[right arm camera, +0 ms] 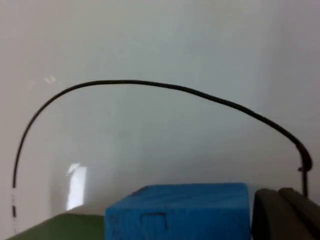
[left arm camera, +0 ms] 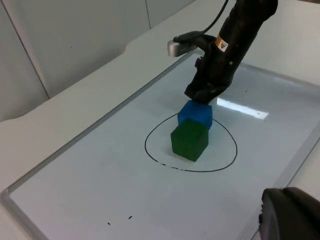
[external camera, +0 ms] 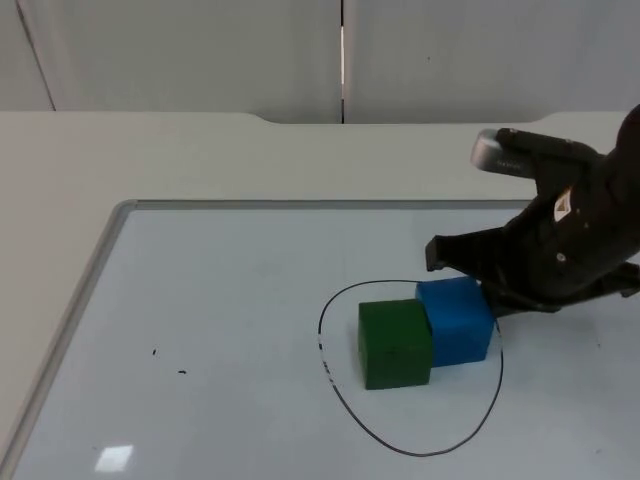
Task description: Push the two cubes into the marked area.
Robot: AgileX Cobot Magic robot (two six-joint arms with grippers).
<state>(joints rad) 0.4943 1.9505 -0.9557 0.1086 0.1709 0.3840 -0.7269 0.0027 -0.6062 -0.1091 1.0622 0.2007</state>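
A green cube (external camera: 395, 343) and a blue cube (external camera: 457, 318) stand side by side and touching on the whiteboard. Both are within the black drawn oval (external camera: 420, 452). The blue cube's far right corner lies close to the line. My right gripper (external camera: 492, 296) is low against the blue cube's outer side. From the left wrist, the green cube (left arm camera: 189, 139) is in front of the blue cube (left arm camera: 196, 113), with the right gripper (left arm camera: 202, 95) behind them. The right wrist view has the blue cube (right arm camera: 180, 212) close up and the oval line (right arm camera: 150, 84) beyond it. My left gripper (left arm camera: 292, 215) waits off the board.
The whiteboard's raised rim (external camera: 108, 240) runs along the left and the back. Two small black marks (external camera: 154, 351) lie on the board to the left of the oval. White table top surrounds the board, with the grey wall (external camera: 200, 50) behind.
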